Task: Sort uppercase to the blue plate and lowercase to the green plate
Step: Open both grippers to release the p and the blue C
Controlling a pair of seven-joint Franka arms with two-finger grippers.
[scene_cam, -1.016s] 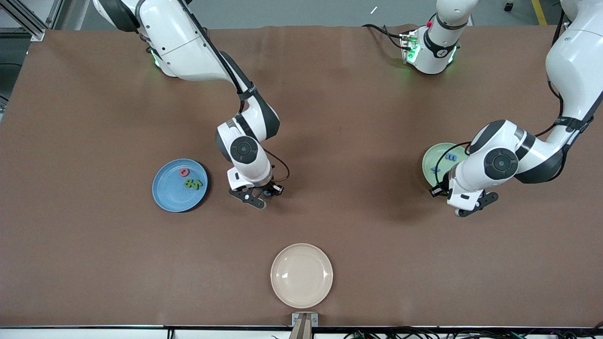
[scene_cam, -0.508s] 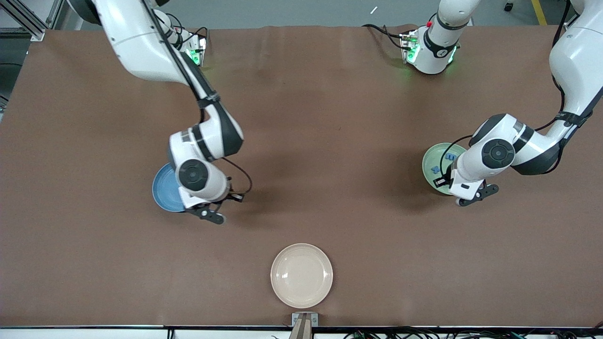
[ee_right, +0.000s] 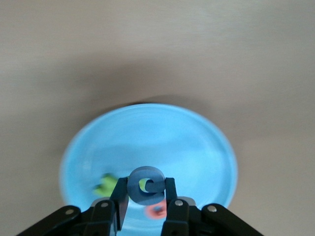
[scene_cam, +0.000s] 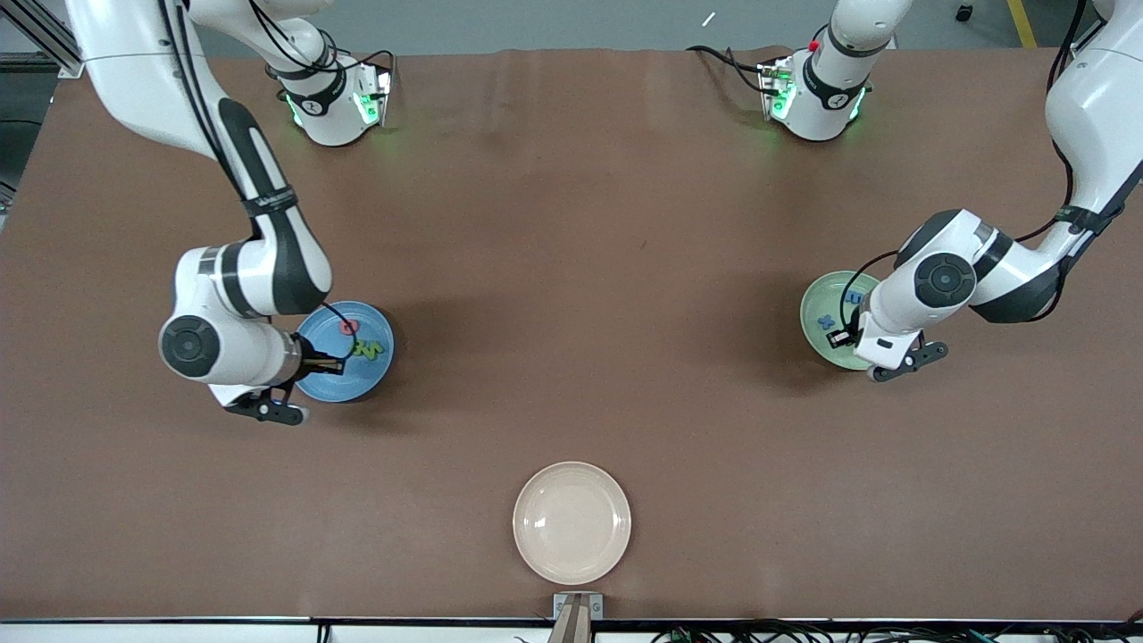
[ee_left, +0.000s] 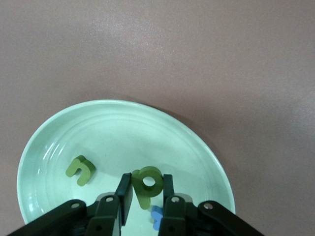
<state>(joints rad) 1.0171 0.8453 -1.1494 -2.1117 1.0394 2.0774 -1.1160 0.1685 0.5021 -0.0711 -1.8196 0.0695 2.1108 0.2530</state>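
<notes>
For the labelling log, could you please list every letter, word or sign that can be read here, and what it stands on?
"p": green foam letter in the left gripper, over the green plate.
"u": green letter lying in that plate.
"x": blue letter in the same plate.
Blue round letter in the right gripper over the blue plate: too blurred to read.
No printed words or brands are readable.

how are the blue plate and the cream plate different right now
The blue plate holds foam letters, a red letter and green letters; the cream plate holds none. The blue plate lies toward the right arm's end of the table, partly under the right gripper, which is shut on a blue letter over it; the cream plate lies nearer the front camera with no gripper over it. Both are round and shallow with raised rims.
</notes>
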